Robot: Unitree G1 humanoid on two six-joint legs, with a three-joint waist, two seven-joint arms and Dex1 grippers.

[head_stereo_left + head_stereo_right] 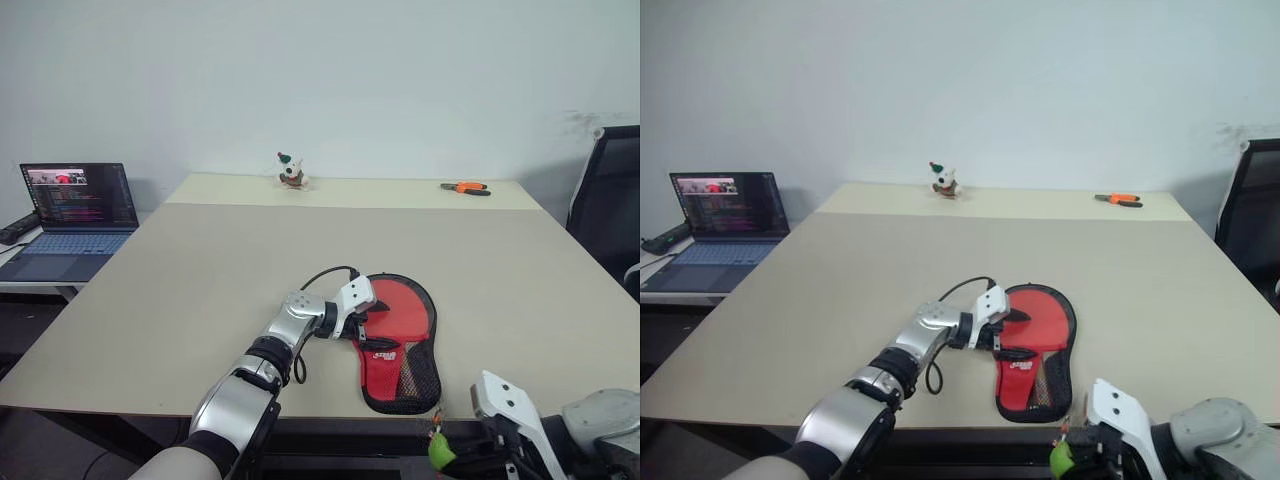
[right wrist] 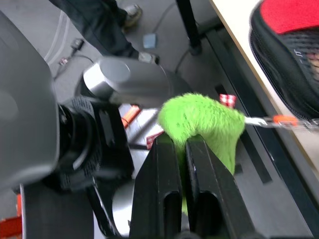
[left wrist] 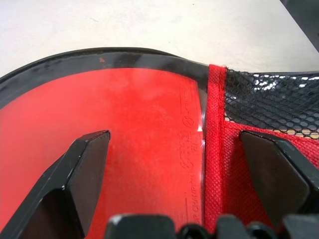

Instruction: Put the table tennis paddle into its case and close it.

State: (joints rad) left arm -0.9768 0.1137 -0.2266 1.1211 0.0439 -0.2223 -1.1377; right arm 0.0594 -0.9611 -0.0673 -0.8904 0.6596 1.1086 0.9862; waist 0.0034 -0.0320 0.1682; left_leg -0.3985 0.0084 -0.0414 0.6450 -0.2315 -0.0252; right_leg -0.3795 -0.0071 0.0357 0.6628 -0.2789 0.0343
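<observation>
The black case [image 1: 428, 330] lies near the table's front edge with its red front facing up. The table tennis paddle [image 1: 402, 308] rests in it, red face showing; its handle is hidden. In the left wrist view the paddle [image 3: 139, 129] meets the red cloth and black mesh pocket [image 3: 269, 99]. My left gripper [image 1: 362, 326] is open at the case's left side, its fingers [image 3: 84, 169] spread over the paddle face. My right gripper [image 2: 180, 142] hangs below the table's front edge, shut on a fluffy green ball [image 2: 199, 122] that a small chain [image 2: 279, 120] links to the case.
An open laptop [image 1: 75, 215] sits on a lower side table at the left. At the table's far edge stand a small toy figure [image 1: 291, 172] and orange pliers [image 1: 465, 187]. To the right is a black chair [image 1: 612, 205].
</observation>
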